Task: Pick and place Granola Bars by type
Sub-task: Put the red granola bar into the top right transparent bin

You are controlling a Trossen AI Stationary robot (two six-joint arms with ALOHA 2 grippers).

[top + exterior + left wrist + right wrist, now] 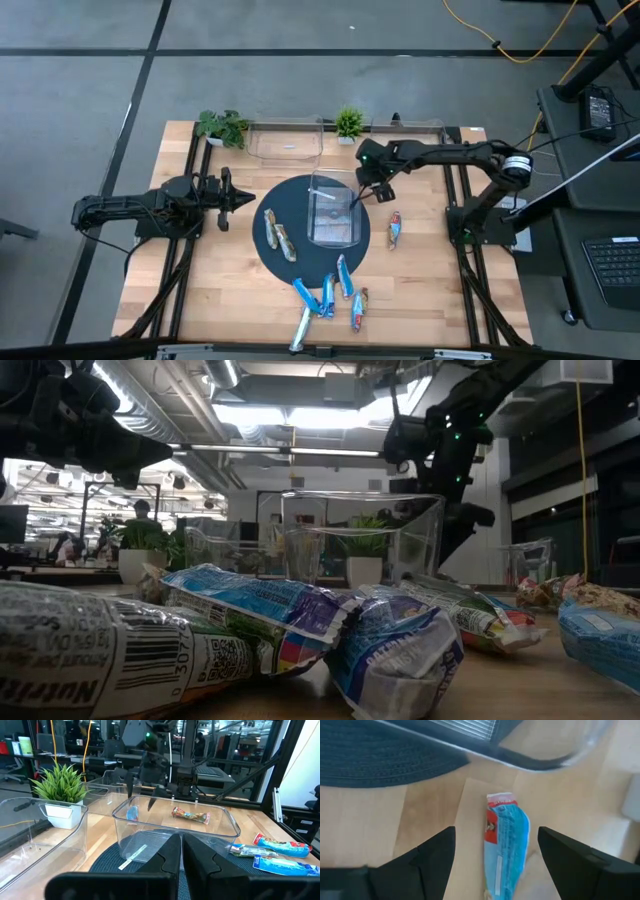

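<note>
Granola bars lie scattered. Two brown ones rest on the dark round mat, several mostly blue ones lie by the near edge, and a reddish one lies right of the mat. A blue bar with a red end lies flat on the wood beside the mat. My right gripper hangs above it, open and pointing steeply down, its fingers on either side without touching. The same bar shows through the bin in the left wrist view. My left gripper waits shut, level, left of the mat.
A clear bin stands on the mat just left of my right gripper. Two more clear bins and two potted plants line the far edge. Bare wood lies right of the reddish bar.
</note>
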